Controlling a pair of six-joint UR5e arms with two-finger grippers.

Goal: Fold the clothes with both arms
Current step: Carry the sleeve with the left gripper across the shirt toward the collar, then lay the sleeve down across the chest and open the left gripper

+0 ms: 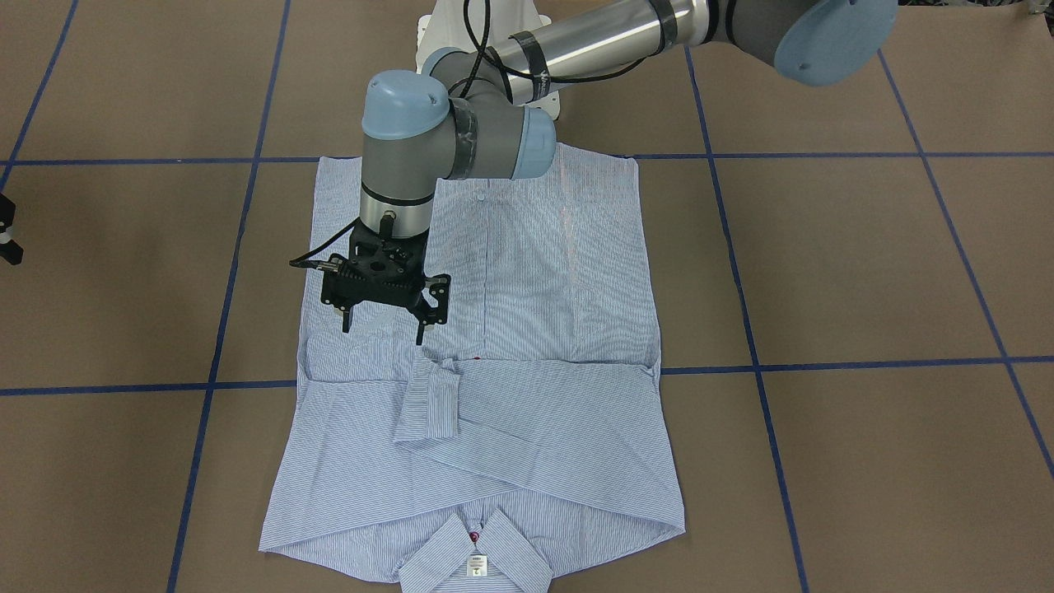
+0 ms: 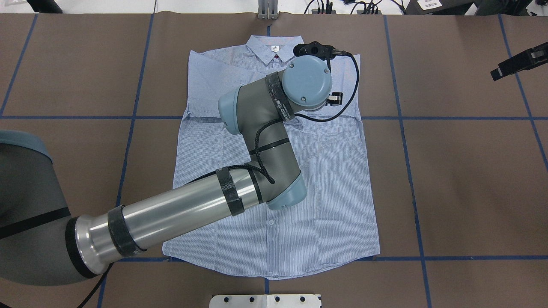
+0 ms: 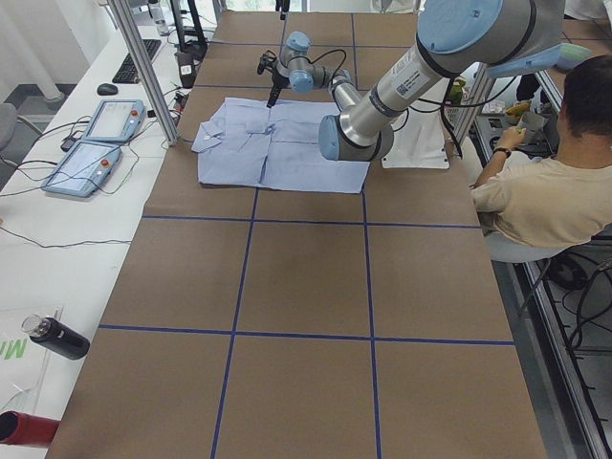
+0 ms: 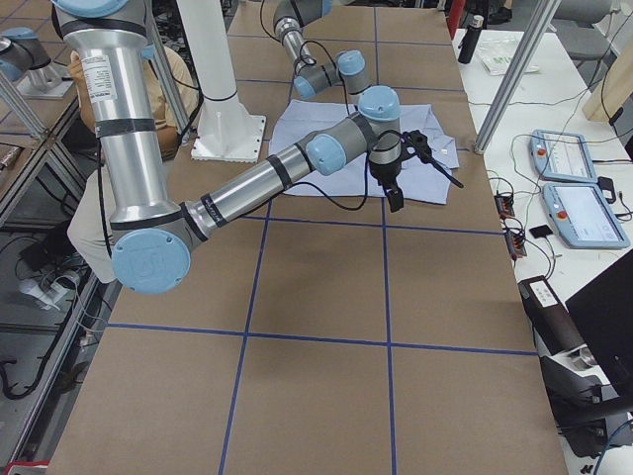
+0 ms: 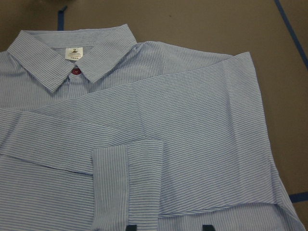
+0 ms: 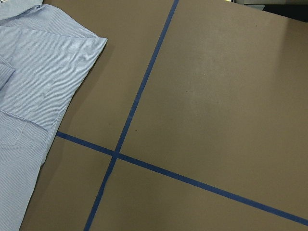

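The table (image 1: pixel 865 272) is covered with a brown surface, which is divided into large squares by lines of blue tape (image 1: pixel 823 363). Along one long side a white bench (image 3: pixel 38 239) is placed, on which a grey control tablet (image 3: pixel 113 120), a second tablet (image 3: pixel 81 163), a mouse (image 3: pixel 106 89), a dark bottle (image 3: pixel 57 337) and a red bottle (image 3: pixel 24 427) are laid, with a slanted aluminium post (image 3: pixel 153 91) beside them. At the opposite side a person in a beige shirt (image 3: pixel 545 201) is seated.
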